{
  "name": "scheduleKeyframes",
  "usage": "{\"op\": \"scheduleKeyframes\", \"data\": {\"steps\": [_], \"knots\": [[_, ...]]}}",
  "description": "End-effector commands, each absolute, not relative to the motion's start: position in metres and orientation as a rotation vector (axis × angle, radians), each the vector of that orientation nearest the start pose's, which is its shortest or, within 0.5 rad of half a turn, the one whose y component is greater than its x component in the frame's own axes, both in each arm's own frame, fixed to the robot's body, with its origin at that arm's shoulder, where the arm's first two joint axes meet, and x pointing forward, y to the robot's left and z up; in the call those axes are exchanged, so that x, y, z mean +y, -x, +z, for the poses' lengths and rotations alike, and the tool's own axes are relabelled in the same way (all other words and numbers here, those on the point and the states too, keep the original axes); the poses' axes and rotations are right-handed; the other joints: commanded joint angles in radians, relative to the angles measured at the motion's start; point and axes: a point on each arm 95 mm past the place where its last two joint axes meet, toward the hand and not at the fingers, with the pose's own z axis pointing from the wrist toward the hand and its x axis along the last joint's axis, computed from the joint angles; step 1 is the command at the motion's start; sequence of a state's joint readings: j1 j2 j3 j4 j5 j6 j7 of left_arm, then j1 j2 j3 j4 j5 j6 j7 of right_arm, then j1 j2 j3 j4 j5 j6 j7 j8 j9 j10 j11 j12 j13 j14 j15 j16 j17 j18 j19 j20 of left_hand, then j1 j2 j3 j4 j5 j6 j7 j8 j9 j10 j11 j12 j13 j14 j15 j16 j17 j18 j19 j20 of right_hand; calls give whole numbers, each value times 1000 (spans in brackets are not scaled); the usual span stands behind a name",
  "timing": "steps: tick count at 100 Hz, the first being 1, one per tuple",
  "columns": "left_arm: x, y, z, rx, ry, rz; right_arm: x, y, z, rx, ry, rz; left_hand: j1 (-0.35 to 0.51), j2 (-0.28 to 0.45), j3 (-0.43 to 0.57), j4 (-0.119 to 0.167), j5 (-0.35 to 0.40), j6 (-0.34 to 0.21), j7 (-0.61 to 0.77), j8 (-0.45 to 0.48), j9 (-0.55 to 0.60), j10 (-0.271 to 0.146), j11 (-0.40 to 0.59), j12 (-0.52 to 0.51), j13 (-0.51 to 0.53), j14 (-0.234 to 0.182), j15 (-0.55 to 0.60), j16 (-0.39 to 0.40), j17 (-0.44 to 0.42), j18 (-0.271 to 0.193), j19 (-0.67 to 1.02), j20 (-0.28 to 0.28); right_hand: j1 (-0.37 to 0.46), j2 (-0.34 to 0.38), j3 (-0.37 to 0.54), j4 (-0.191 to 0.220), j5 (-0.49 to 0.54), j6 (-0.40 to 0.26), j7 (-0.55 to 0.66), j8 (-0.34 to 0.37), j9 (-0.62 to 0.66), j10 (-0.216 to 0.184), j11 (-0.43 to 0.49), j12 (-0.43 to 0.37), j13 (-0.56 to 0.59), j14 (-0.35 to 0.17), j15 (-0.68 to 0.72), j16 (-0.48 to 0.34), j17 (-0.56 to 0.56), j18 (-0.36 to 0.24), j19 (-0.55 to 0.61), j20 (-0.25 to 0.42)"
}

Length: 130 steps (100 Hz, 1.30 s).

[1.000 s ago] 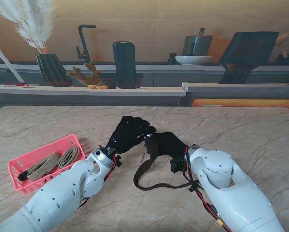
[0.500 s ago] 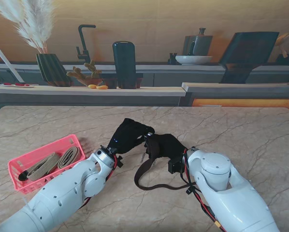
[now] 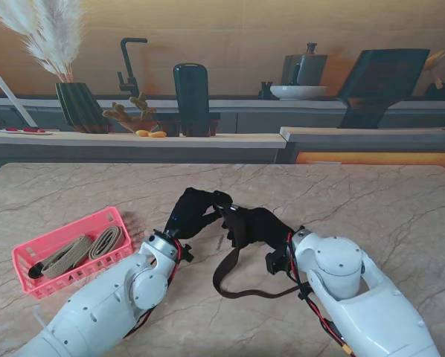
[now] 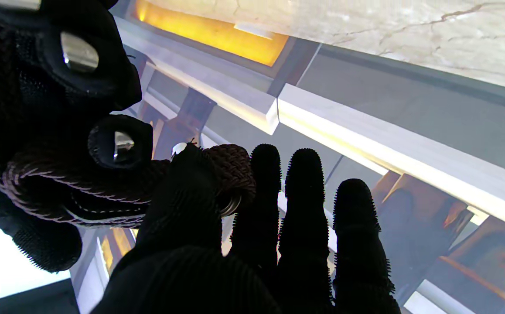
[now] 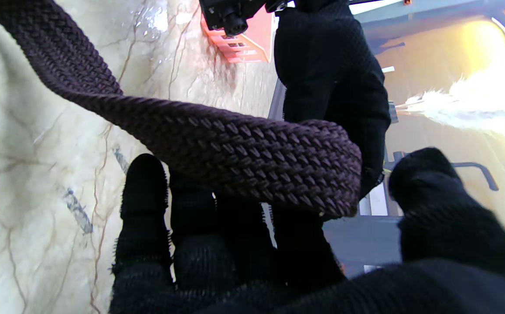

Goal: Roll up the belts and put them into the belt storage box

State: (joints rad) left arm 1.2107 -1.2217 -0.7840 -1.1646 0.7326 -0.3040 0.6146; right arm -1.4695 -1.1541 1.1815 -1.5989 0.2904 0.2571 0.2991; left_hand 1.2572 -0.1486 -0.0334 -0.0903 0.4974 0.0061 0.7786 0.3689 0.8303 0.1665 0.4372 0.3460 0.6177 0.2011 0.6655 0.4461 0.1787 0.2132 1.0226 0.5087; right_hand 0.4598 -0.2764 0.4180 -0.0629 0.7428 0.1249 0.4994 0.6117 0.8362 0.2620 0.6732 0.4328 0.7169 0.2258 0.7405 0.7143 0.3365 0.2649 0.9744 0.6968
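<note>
Table (image 3: 371, 193) of pale marble fills most of the stand's view, and it is bare to the right of the right hand and on its far side, up to the far edge. Past that edge runs a long counter (image 3: 207, 137) with a dark tap, a black jar, a vase of feathery grass and a white bowl.

Both arms reach in from the near corners and meet in the middle. The left hand (image 3: 194, 212) and the right hand (image 3: 256, 225) wear black gloves and sit just beside each other, fingertips almost touching. Both are grasping the dark brown belt (image 3: 237, 275). The left wrist view shows the belt's woven end pinched between the left thumb and first finger (image 4: 191, 196), while the other three fingers stand straight. The right wrist view shows the belt lying across the right hand's fingers (image 5: 143, 192), with the thumb close beside it. From the hands the belt hangs down in a loose loop that lies on the table nearer to me, close by the right arm.

The pink box (image 3: 29, 260) sits well to the left of the left hand, beside the left arm. Two tan belts (image 3: 85, 248) already lie rolled inside it.
</note>
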Motion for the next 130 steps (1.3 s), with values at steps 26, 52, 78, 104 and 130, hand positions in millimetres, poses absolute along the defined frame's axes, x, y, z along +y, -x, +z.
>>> {"op": "scheduleKeyframes", "data": {"steps": [26, 52, 78, 104, 130], "knots": [[-113, -434, -336, 1162, 1045, -2191, 48, -403, -314, -1019, 2096, -1718, 34, 105, 10, -9, 56, 66, 154, 28, 47, -46, 42, 2, 25, -22, 11, -6, 16, 5, 22, 17, -54, 77, -50, 24, -85, -18, -130, -3, -45, 46, -94, -42, -57, 34, -89, -43, -24, 16, -57, -4], [-114, -434, -337, 1161, 1053, -2193, 51, -397, -308, -1082, 2054, -1867, 34, 114, -7, -13, 64, 100, 158, 26, 67, -31, 52, 5, 53, -7, 27, -1, 46, 0, 34, 21, -25, 119, -86, 31, -107, 19, -182, -30, -53, 60, -115, -56, -59, 44, -116, -62, -16, 22, -80, -12], [-114, -434, -339, 1170, 1063, -2164, 48, -392, -298, -1283, 2009, -2070, 34, 89, 19, -6, 82, 126, 154, 20, 79, 2, 58, 7, 53, 27, 48, 1, 45, 21, 47, 28, -75, 29, -29, 34, -75, 66, -216, -42, -39, 80, -91, -72, -15, 68, -119, -92, 36, 73, -55, -39], [-115, -432, -340, 1174, 1103, -2155, 51, -388, -295, -1557, 1871, -2298, 34, 65, 34, -5, 111, 136, 150, 13, 106, 10, 62, 6, 72, 40, 64, 1, 58, 28, 59, 34, -70, -81, 52, 30, 14, 58, -174, -17, 52, 73, -53, -76, 106, 79, -102, -109, 140, 118, 21, -75], [-117, -430, -341, 1186, 1122, -2163, 63, -393, -298, -1661, 1843, -2437, 34, 34, 53, -5, 140, 149, 149, 6, 143, 21, 66, 4, 98, 56, 83, 3, 77, 38, 75, 41, 138, 2, 22, 97, 97, 42, -105, -4, 146, 68, 1, -81, 197, 80, -44, -108, 192, 137, 125, -144]]}}
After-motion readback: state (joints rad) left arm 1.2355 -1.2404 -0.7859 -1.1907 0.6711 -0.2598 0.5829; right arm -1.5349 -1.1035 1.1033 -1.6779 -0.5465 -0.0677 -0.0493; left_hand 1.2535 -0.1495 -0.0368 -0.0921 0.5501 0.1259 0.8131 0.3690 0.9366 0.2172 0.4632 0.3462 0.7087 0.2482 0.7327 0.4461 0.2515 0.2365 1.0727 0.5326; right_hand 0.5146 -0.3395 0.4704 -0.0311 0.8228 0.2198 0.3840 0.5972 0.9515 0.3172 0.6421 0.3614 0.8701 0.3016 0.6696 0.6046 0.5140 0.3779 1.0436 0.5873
